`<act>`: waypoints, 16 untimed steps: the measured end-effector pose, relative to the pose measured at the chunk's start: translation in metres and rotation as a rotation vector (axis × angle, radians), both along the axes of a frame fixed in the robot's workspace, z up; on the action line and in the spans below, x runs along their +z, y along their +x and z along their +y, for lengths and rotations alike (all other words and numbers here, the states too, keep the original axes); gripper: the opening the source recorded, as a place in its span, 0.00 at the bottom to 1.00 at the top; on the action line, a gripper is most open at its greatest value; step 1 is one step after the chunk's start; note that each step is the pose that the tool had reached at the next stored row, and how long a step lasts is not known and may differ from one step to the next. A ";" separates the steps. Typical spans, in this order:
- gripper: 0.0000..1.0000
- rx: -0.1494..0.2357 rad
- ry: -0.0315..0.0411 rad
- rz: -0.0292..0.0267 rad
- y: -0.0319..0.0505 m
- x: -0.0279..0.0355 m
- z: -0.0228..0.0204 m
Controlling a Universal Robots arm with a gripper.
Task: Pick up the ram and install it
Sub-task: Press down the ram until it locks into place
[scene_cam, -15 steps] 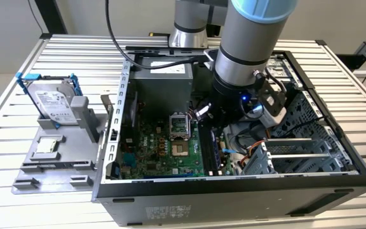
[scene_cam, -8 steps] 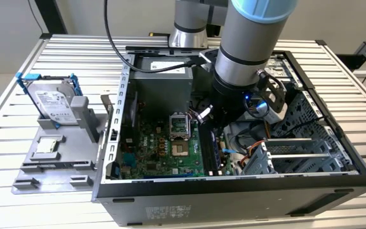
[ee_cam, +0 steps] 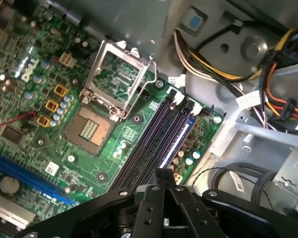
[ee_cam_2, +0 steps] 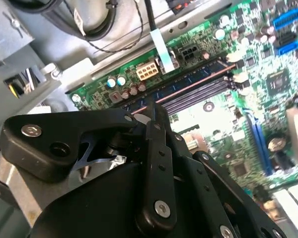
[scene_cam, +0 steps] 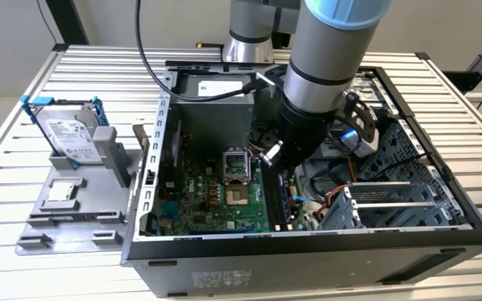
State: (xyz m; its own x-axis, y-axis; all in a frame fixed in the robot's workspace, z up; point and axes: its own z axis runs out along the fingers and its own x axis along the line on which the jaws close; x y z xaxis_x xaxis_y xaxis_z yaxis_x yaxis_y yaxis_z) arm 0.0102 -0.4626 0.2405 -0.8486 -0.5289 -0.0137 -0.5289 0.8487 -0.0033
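The ram appears to stand on edge in the outermost of the slots, the one nearest the edge of the board that faces the cable bundle. It shows in the first wrist view as a thin blue line. Its long axis runs along the slots, parallel to that board edge, with one end at the white latches and the other passing under the gripper. In the exterior view a blue strip lies in the same place, running from below the gripper toward the front wall of the case.

The stick's top edge and its blue face with dark chips can be made out; its label and gold contacts are hidden. Its near end is covered by the gripper's black linkage. How deep it sits in the slot, and whether the latches have closed on it, is unclear.

In the second wrist view the gripper sits low over the slots, its own body blocking the tip. Whether the pincer is shut on nothing or clamped on the stick cannot be told.

The case lies open on the table. A socket sits beside the slots, toward the middle of the board. A hard drive leans in a grey holder near the table's edge on the exterior view's left.
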 end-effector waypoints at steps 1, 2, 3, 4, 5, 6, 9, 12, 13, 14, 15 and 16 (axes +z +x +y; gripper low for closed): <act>0.00 0.018 -0.0007 -0.0004 0.0000 0.0000 0.0000; 0.00 0.036 -0.0010 -0.0009 0.0000 0.0000 0.0000; 0.00 0.055 -0.0015 -0.0014 0.0001 0.0000 0.0000; 0.00 0.072 -0.0018 -0.0018 0.0000 0.0000 0.0000; 0.00 0.090 -0.0021 -0.0022 0.0000 0.0000 0.0000; 0.00 0.109 -0.0023 -0.0025 0.0000 -0.0001 0.0000; 0.00 0.163 -0.0025 -0.0037 0.0000 -0.0001 0.0001; 0.00 0.218 -0.0028 -0.0045 0.0000 -0.0001 0.0000; 0.00 0.237 -0.0028 -0.0046 0.0000 0.0000 0.0001; 0.00 0.255 -0.0028 -0.0046 0.0000 0.0000 0.0000; 0.00 0.273 -0.0027 -0.0046 0.0000 0.0000 0.0001; 0.00 0.291 -0.0028 -0.0046 0.0000 0.0000 0.0000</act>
